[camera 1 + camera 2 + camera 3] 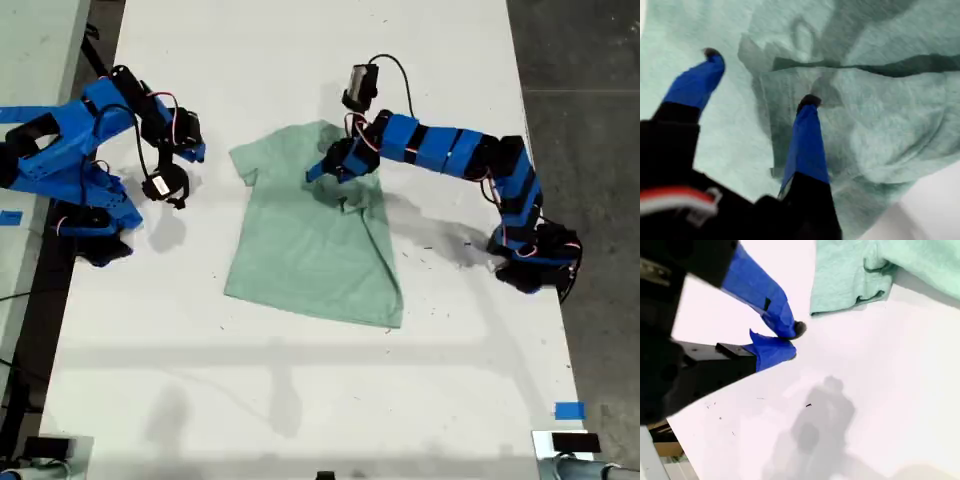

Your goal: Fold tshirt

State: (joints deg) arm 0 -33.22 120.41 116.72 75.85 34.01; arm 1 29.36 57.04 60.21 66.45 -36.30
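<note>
In the exterior view, the tshirt [310,235] lies on the white table [300,400], a little above the table's middle, its hem end toward the view's bottom and its edge on the view's right turned over in a long fold. My first gripper [332,170] reaches in from the exterior view's right and sits over the upper part of the cloth, where the fabric is bunched and rumpled. My second gripper [185,152] hangs at the exterior view's left, apart from the shirt, above bare table near the sleeve on that side. In the first wrist view, my first gripper [760,77] has its two blue fingers [805,145] spread wide, both tips down against the pale green tshirt [890,120], with creased, layered cloth lying between and beyond them; nothing is pinched. In the second wrist view, my second gripper [790,340] has its blue tips nearly meeting, with nothing between them, and a sleeve of the tshirt [850,275] lies just beyond them on the white table [890,390].
</note>
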